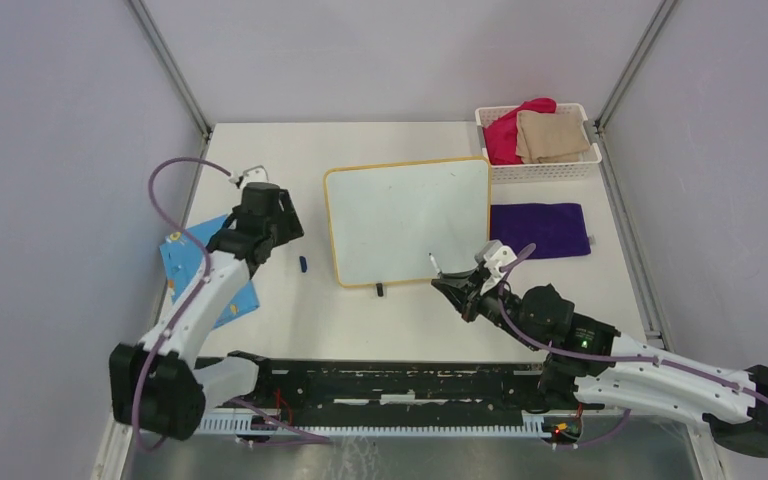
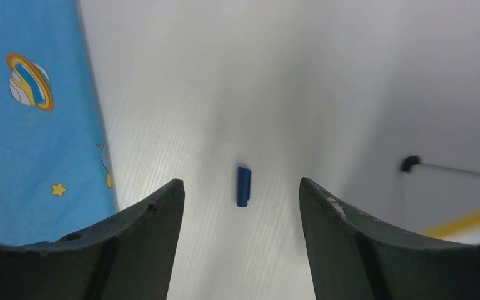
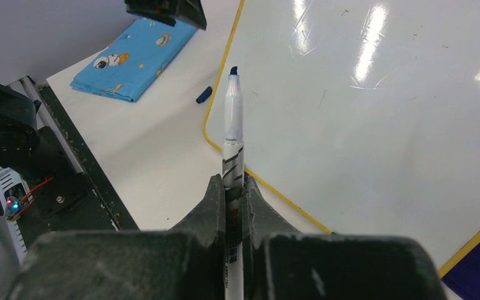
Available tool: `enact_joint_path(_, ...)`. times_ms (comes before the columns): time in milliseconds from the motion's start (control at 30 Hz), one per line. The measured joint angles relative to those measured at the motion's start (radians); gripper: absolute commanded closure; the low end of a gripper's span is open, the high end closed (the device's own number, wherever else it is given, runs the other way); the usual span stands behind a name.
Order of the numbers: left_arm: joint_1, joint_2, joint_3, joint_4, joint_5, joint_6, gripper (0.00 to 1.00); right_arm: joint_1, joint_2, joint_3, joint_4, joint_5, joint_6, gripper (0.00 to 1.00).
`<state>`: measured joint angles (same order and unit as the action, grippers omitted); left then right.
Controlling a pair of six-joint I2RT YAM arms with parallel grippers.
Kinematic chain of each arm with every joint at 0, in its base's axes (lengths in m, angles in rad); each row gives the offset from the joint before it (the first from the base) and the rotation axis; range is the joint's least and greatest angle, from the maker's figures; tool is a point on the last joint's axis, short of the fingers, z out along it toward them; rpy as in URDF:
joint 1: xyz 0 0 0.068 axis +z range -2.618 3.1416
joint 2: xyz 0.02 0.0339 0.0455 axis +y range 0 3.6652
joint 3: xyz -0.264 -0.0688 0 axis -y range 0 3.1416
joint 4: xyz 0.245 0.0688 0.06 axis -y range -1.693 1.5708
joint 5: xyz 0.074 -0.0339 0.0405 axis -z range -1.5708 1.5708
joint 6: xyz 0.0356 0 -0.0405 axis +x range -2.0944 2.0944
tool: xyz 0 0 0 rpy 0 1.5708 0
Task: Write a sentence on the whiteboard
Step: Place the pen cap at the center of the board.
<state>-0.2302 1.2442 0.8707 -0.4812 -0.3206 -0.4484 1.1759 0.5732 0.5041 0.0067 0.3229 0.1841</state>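
The whiteboard (image 1: 407, 220) sat flat in the middle of the worktop (image 1: 290, 330), long edge toward the arms, and as far as I could tell it was blank. Glare and a few faint specks, but no sentence on it yet. So I'd call this the moment right before writing started.

The marker (image 3: 233, 125) was uncapped and clamped low on its barrel in the right gripper (image 3: 231, 187). The jaws were pressed tight on it, and the blue tip stuck out over the board's lower yellow edge. In the overhead shot that put the tip near the board's lower right corner, well above the surface. Holding it that far back probably kept the fingers from blocking the tip.

The cap (image 2: 244, 186) lay on the bare worktop left of the board, between it and the blue cartoon cloth (image 1: 240, 302). That's well out of the pen's way, which makes sense. The left gripper (image 1: 288, 222) hung right above the cap with its jaws wide apart and nothing in them.

Off to the upper right were a basket (image 1: 540, 172) of cloths and a purple cloth (image 1: 540, 230), which had nothing to do with any of this.
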Motion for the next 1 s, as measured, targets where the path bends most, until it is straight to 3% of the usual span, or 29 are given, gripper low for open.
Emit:
enact_joint_path(67, 0.0, -0.131, 0.0, 0.011, 0.013, 0.0, 0.24, 0.0, 0.007, 0.011, -0.005, 0.0, -0.007, 1.0)
enact_joint_path(167, 0.002, -0.326, -0.006, 0.075, 0.146, 0.015, 0.01, 0.0, 0.017, 0.021, -0.008, -0.001, -0.022, 1.0)
enact_joint_path(367, 0.002, -0.595, -0.131, 0.362, 0.569, -0.001, 0.0, 0.0, 0.046, 0.022, 0.008, -0.039, -0.045, 1.0)
enact_joint_path(567, -0.06, -0.563, -0.203, 0.612, 0.885, -0.092, 0.0, 0.0, 0.083, 0.022, 0.084, -0.18, -0.056, 1.0)
enact_joint_path(667, -0.166, -0.528, -0.203, 0.641, 0.987, -0.085, 0.0, 0.0, 0.114, 0.025, 0.101, -0.254, -0.058, 1.0)
enact_joint_path(800, -0.273, -0.506, -0.203, 0.64, 1.078, -0.064, 0.0, 0.0, 0.164, 0.045, 0.11, -0.336, -0.058, 1.0)
enact_joint_path(1000, -0.307, -0.499, -0.219, 0.64, 1.149, -0.039, 0.04, 0.0, 0.214, 0.072, 0.132, -0.402, -0.056, 1.0)
